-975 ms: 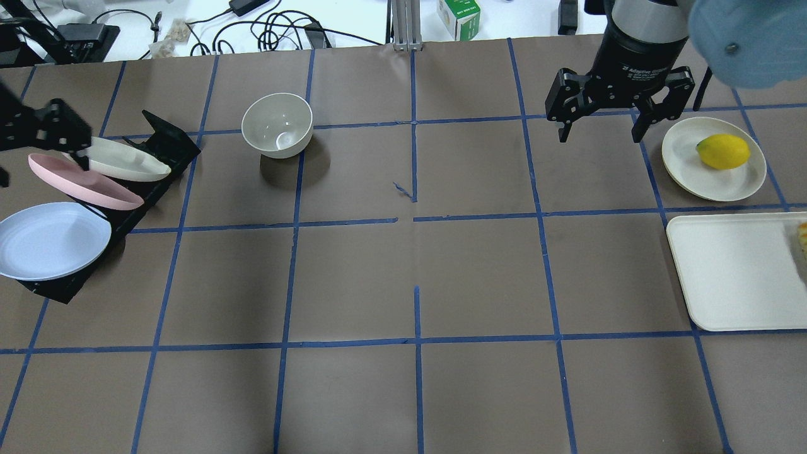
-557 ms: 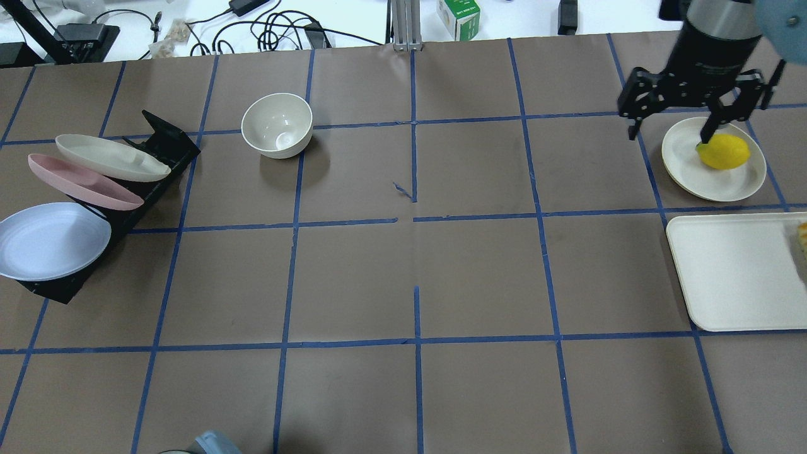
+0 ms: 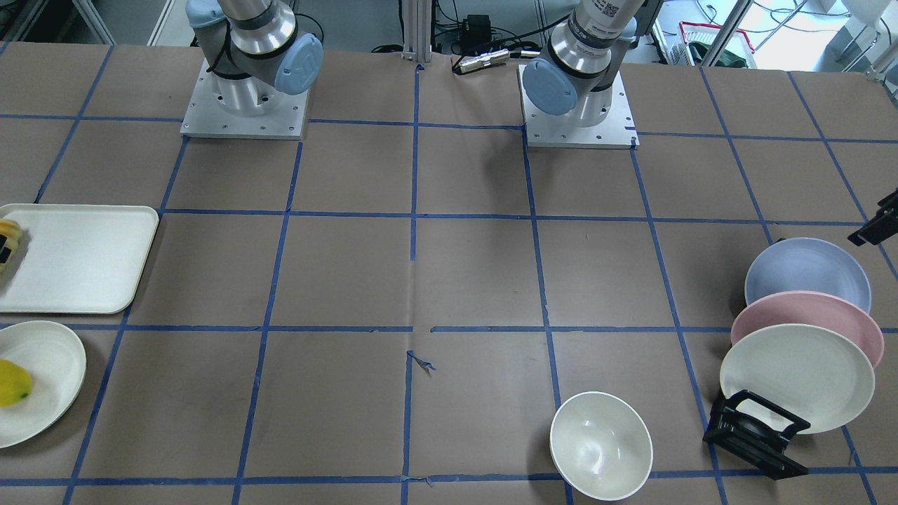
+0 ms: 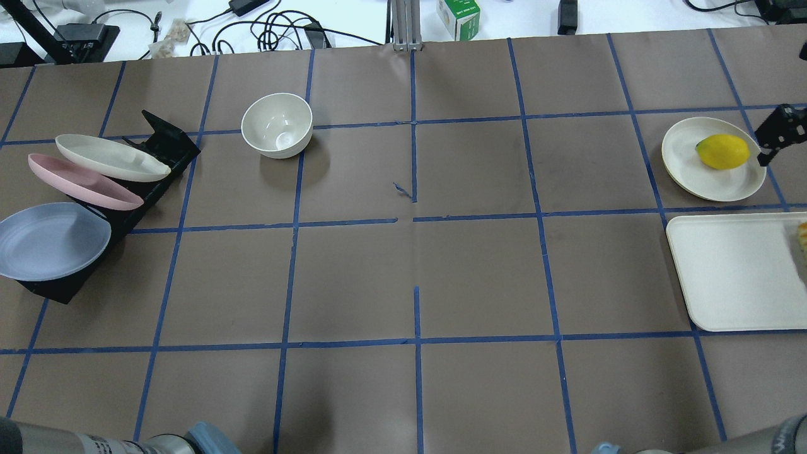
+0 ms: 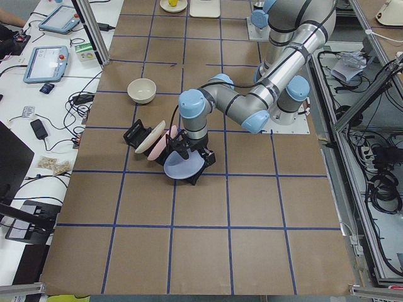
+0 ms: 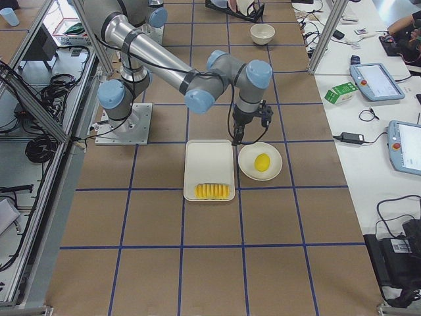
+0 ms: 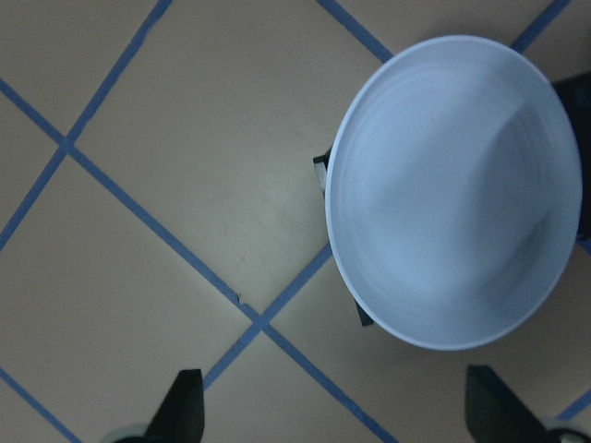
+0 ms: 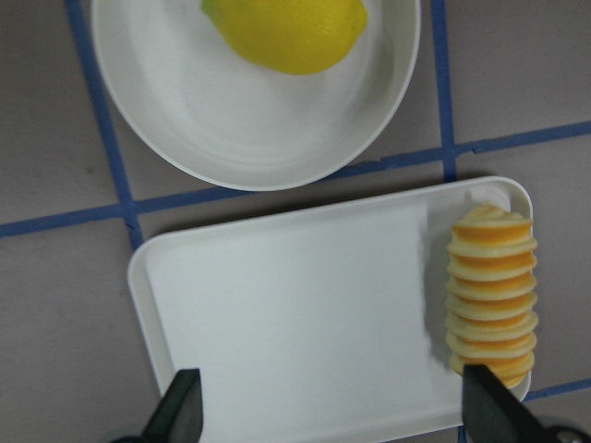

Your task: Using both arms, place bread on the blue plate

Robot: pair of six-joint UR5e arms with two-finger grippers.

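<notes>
Right wrist-mounted view looks straight down on the bread (image 8: 489, 295), which lies at one end of a white tray (image 8: 277, 323), its long axis set parallel to the tray's short edge and its orange and pale ridges stacked crosswise along that axis. The right claw (image 8: 332, 411) is spread wide above the tray and holds nothing; one fingertip shows just below the loaf's near end, apart from it. Beside the tray a lemon (image 8: 286, 32) rests on a cream plate (image 8: 249, 129). From the exterior right camera the bread (image 6: 212, 191) sits at the tray's end farthest from the middle of the tabletop (image 4: 479, 277), its ends pointing toward and away from the robot's side. In the overhead view only a sliver of it (image 4: 802, 236) shows at the picture's edge. At the opposite end of the tabletop the blue plate (image 4: 50, 239) leans tilted in a black rack (image 4: 167, 142), in the slot nearest the robot, next to a pink plate (image 4: 82, 183). The left claw (image 7: 337, 411) hangs over it, spread wide and empty, with the plate (image 7: 452, 194) ahead of the fingertips and untouched.
</notes>
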